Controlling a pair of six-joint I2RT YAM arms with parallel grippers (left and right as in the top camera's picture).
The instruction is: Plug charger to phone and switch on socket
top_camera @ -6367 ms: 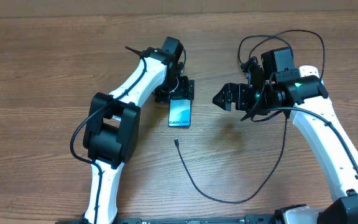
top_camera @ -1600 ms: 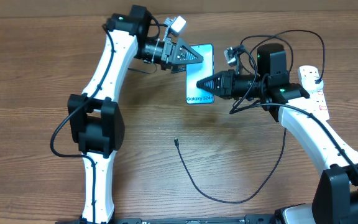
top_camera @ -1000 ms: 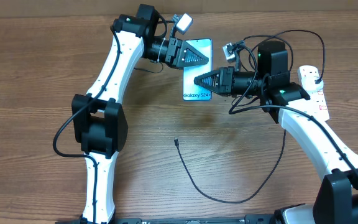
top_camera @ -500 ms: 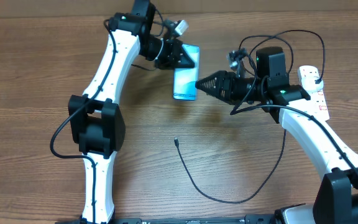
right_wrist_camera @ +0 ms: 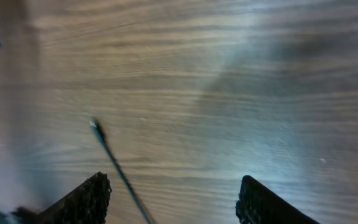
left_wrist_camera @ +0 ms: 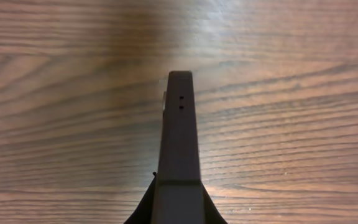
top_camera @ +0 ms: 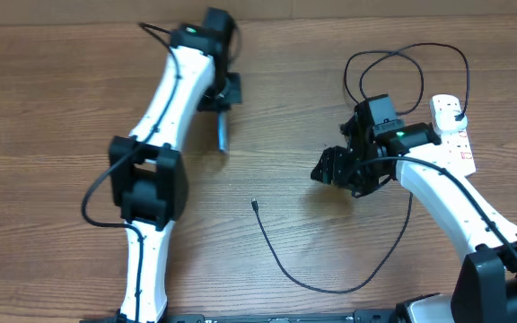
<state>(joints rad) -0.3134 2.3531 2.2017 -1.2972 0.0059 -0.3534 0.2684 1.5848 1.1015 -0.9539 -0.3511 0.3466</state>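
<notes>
Wood-grain desk (top_camera: 52, 126) fills the overhead view. The phone (top_camera: 222, 136) is seen edge-on, left of centre, gripped at its upper end by the closed left fingers (top_camera: 229, 97). Half a second earlier it was shared between both arms with its screen showing. Now it is held by the left alone, turned onto its edge and drawn leftward. The right fingers (top_camera: 323, 168) are parted and empty, and have been pulled back and lowered toward the charger (top_camera: 276, 260). Its tip (top_camera: 254, 204) lies on the desk, well apart from the phone. The socket (top_camera: 453, 126) lies at the right edge, beside the right arm.

From the left wrist, the phone (left_wrist_camera: 180, 143) is seen as a narrow strip running away over the wood, clamped between the dark left fingers (left_wrist_camera: 140, 213). Whether it touches the desk cannot be told.

From the right wrist, the right fingers (right_wrist_camera: 87, 198) are spread wide with nothing held. The tip (right_wrist_camera: 95, 124) lies just ahead, nearer the left-hand one.

The handover is judged finished, and the right arm is freed to collect the tip. Plugging in and switching on are not yet done.
</notes>
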